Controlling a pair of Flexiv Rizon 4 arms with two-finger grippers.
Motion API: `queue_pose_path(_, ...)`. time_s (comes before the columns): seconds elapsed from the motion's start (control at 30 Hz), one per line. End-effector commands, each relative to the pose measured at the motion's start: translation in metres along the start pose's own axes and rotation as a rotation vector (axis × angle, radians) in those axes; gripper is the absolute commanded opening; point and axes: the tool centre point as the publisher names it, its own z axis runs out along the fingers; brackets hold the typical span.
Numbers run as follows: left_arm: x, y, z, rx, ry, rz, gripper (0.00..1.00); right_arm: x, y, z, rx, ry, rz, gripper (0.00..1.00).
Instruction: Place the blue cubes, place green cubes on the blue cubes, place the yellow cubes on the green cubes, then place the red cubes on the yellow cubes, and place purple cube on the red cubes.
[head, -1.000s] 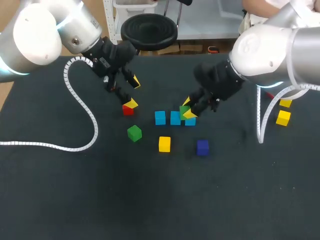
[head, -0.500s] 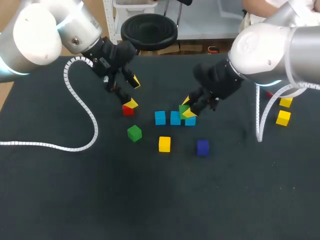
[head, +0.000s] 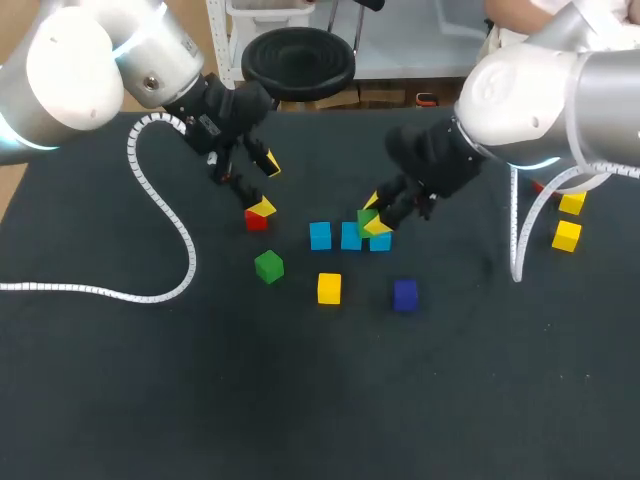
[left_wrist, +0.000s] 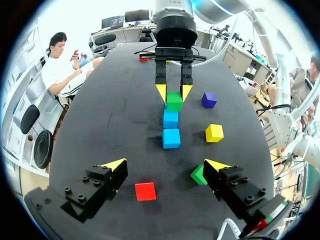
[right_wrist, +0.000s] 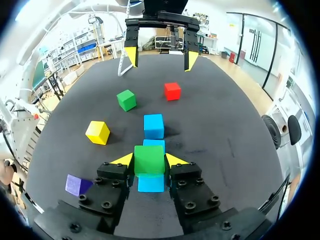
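My right gripper is shut on a green cube. It holds the cube just over the right end of a row of three blue cubes. Whether the green cube touches the blue cube below it I cannot tell. My left gripper stands open above a red cube with nothing between its fingers. A second green cube, a yellow cube and a purple cube lie in front of the row.
Two more yellow cubes sit near the table's right edge, behind my right arm's white cable. My left arm's white cable loops over the left part of the table.
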Motion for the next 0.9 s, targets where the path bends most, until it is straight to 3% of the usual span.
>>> queue_pose_path(0.03,-0.001,0.001,0.000,0.003,0.005,-0.001,1.00,0.002,0.001,-0.001,-0.002,-0.004,0.003,0.49)
queue_pose_path(0.1,-0.001,0.001,0.000,0.003,0.005,-0.001,1.00,0.003,0.002,-0.001,-0.002,-0.005,0.005,0.92)
queue_pose_path(0.13,-0.001,0.001,0.000,0.003,0.005,-0.001,1.00,0.003,0.002,-0.002,-0.002,-0.007,0.006,1.00)
queue_pose_path(0.37,-0.001,0.001,0.000,0.003,0.005,-0.001,1.00,0.002,0.007,-0.011,0.008,-0.019,0.006,1.00)
queue_pose_path(0.9,-0.001,0.001,0.000,0.003,0.005,-0.001,1.00,0.004,0.037,-0.076,0.133,-0.099,-0.015,1.00)
